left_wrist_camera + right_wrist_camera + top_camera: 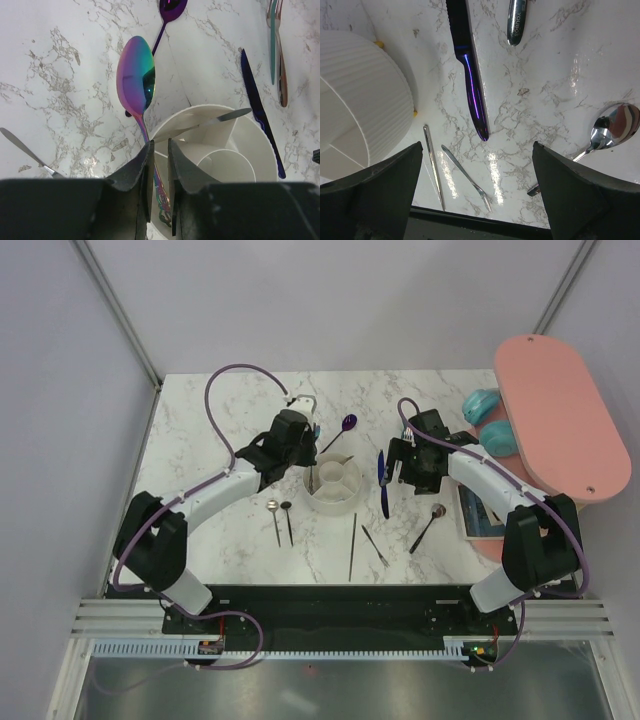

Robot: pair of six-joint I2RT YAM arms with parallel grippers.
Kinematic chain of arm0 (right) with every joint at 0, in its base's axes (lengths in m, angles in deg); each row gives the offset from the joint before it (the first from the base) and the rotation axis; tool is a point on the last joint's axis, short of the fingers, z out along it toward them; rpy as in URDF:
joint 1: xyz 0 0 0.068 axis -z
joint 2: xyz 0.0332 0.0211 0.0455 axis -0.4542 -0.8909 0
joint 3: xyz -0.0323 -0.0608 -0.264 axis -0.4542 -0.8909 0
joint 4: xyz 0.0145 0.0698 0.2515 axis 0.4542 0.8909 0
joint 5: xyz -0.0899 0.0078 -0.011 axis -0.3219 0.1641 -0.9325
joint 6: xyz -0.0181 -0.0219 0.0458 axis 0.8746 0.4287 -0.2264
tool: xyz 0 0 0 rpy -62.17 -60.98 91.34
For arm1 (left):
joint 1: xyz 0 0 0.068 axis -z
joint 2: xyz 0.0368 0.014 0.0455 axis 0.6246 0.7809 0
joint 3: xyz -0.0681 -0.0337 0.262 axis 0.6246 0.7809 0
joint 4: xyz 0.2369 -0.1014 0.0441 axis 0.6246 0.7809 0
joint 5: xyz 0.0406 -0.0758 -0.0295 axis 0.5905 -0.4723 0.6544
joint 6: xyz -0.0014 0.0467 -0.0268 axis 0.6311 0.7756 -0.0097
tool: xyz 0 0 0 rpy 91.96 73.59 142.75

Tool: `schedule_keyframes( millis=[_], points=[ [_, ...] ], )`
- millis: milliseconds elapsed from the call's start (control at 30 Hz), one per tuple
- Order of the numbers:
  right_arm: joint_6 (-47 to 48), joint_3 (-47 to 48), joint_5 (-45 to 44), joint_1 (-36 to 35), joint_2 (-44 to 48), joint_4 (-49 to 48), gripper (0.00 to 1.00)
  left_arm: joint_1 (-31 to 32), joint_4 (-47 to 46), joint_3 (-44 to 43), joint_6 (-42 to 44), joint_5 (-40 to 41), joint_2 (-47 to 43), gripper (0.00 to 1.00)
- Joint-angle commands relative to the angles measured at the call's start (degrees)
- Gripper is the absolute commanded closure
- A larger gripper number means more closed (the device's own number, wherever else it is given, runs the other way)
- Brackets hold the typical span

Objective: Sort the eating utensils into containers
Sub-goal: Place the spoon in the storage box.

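An iridescent spoon (137, 75) stands bowl-up with its handle down in the white round holder (250, 130), (352, 502), (365, 90). My left gripper (160, 145), (308, 450) hovers over the holder's rim, jaws parted a little around that handle. A silver utensil (210, 122) lies across the dividers. My right gripper (475, 150), (395, 475) stands wide open and empty above a blue knife (470, 70), (383, 485). Near it lie a silver spoon (612, 127), a stick (434, 175) and a small fork (465, 175). A purple spoon (346, 424) lies behind the holder.
Two small spoons (280, 520) lie left of the holder. A teal-handled utensil (274, 45) lies beside a copper one. A large pink oval board (560, 420) overhangs the table's right side, with teal objects (485, 420) and a flat box (480, 510) by it.
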Motion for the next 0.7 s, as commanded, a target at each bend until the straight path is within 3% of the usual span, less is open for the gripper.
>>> schedule_keyframes(
  millis=[0, 100, 667],
  points=[
    [0.58, 1.98, 0.43, 0.31, -0.02, -1.23, 0.02, 0.66, -0.25, 1.75, 1.0, 1.62, -1.68, 0.75],
    [0.93, 1.9, -0.01, 0.22, 0.24, -1.4, 0.02, 0.75, -0.25, 2.28, 0.29, 2.5, -3.52, 0.62],
    [-0.38, -0.39, 0.69, 0.22, 1.47, -2.54, 0.02, 1.98, 1.68, 4.3, -1.02, -1.37, -4.59, 0.63]
  ],
)
